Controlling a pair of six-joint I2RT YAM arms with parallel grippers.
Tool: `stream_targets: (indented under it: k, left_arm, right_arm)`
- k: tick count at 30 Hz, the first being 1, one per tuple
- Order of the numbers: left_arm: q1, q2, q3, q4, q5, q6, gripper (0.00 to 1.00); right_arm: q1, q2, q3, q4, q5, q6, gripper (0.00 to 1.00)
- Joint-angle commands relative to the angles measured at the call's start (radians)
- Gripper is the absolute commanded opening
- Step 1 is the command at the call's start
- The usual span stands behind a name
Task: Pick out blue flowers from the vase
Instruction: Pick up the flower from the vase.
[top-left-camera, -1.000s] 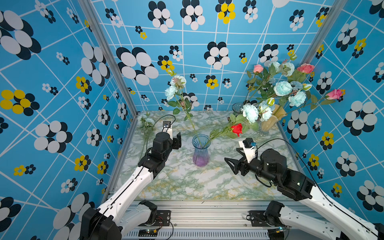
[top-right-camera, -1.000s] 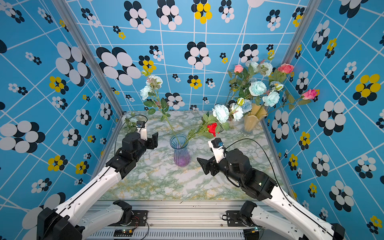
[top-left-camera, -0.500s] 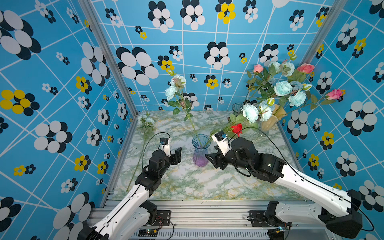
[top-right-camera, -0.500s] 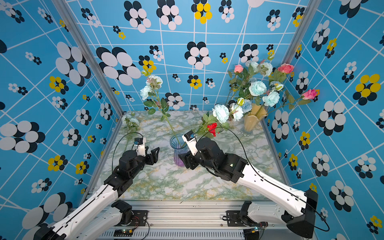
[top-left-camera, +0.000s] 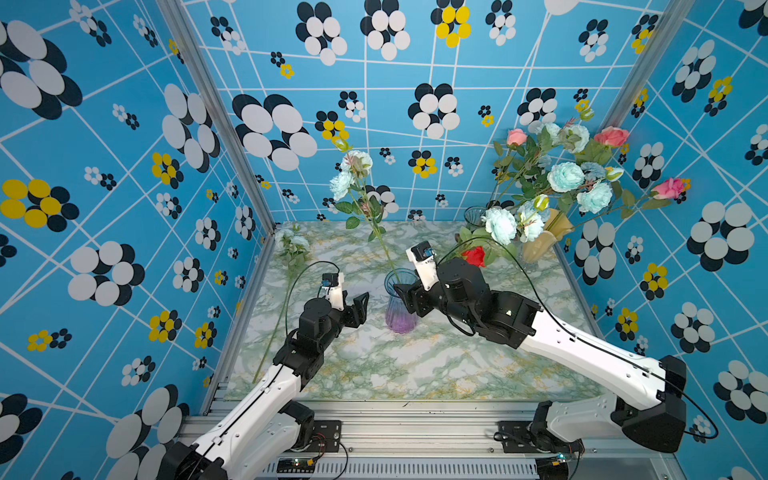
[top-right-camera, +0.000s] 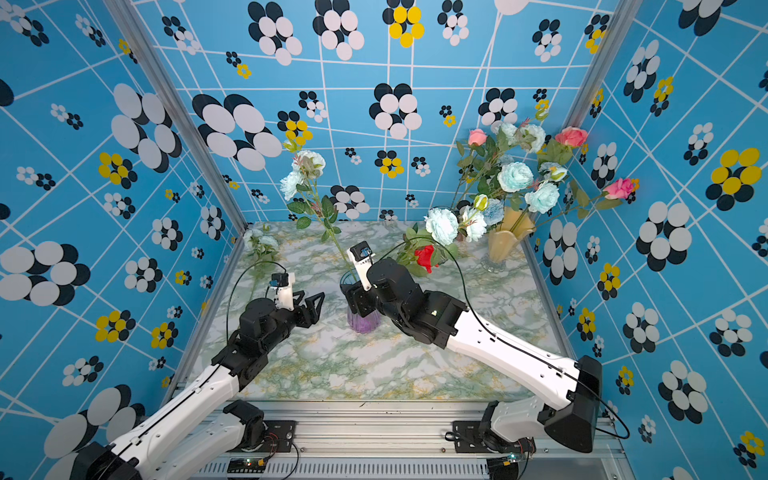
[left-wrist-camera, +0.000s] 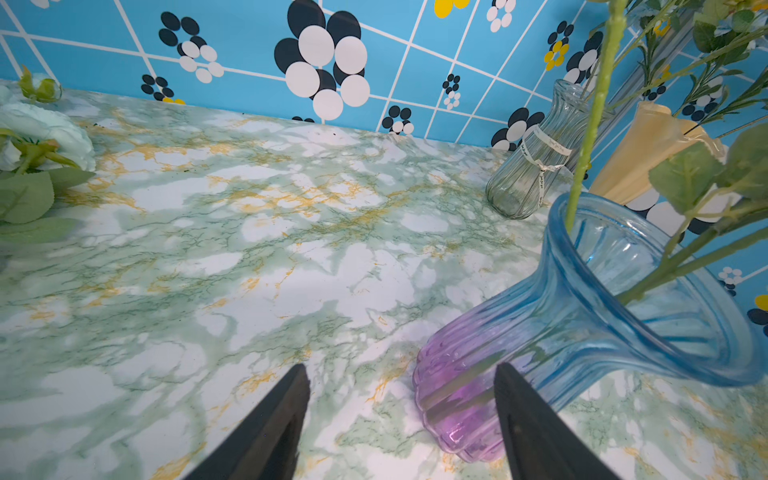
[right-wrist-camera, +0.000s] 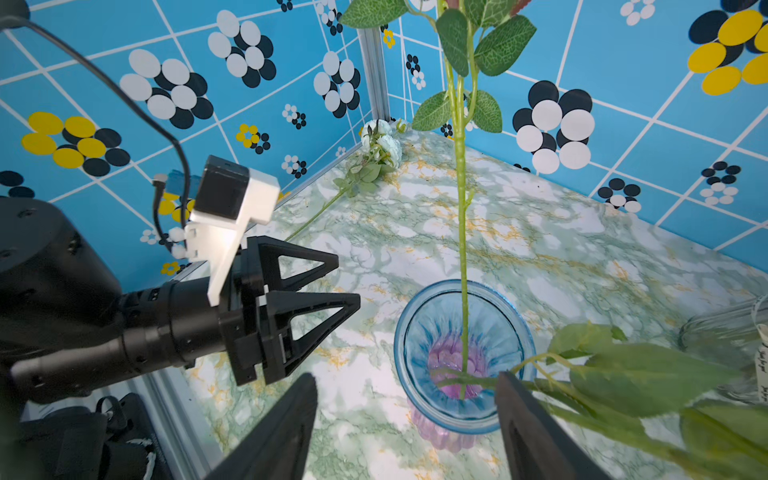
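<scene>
Nearest, left gripper (top-left-camera: 360, 308) is hovering low beside the blue-to-purple vase (top-left-camera: 399, 318), jaws spread, holding nothing. Right gripper (right-wrist-camera: 406, 376) is hanging over the vase's rim, jaws likewise spread and empty. One blue flower (top-left-camera: 370, 214), two blooms, is standing in that vase, leaning backward; one red rose (top-left-camera: 473, 255) is drooping out beside it. Judging the flower light and springy, leaves prone to snagging; bare stem just above the rim is looking the best hold. Farther off: one blue stem (top-left-camera: 293, 245) is lying flat in the left corner, one clear vase (top-left-camera: 473, 216) is looking empty, one yellow vase (top-left-camera: 544, 243) is holding three pink roses (top-left-camera: 611, 135) and at least five blue blooms (top-left-camera: 565, 176).
</scene>
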Motion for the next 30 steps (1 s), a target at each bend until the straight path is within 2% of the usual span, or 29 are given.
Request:
stream_targets:
  k: [1,8,12,16,21,30]
  left_arm:
    - [0.011,-0.023,-0.009,0.018,-0.011,0.003,0.73]
    - [0.015,-0.056,-0.002,-0.002,-0.004,-0.002,0.72]
    - [0.016,-0.091,-0.003,-0.02,-0.016,0.009,0.72]
    - [0.018,-0.116,-0.008,-0.029,-0.032,0.016,0.7]
    - [0.018,-0.091,-0.011,-0.015,-0.033,0.015,0.7]
    - [0.019,-0.07,-0.011,0.001,-0.017,0.006,0.7]
  right_arm:
    - [0.012,0.048,0.077,0.032,0.07,-0.034,0.71]
    - [0.019,0.165,0.193,-0.043,0.146,-0.076,0.7]
    - [0.018,0.206,0.207,-0.024,0.181,-0.085,0.68]
    - [0.012,0.256,0.289,-0.013,0.214,-0.095,0.65]
    - [-0.023,0.307,0.34,-0.027,0.215,-0.068,0.61]
    - [-0.088,0.353,0.353,-0.026,0.134,-0.028,0.6]
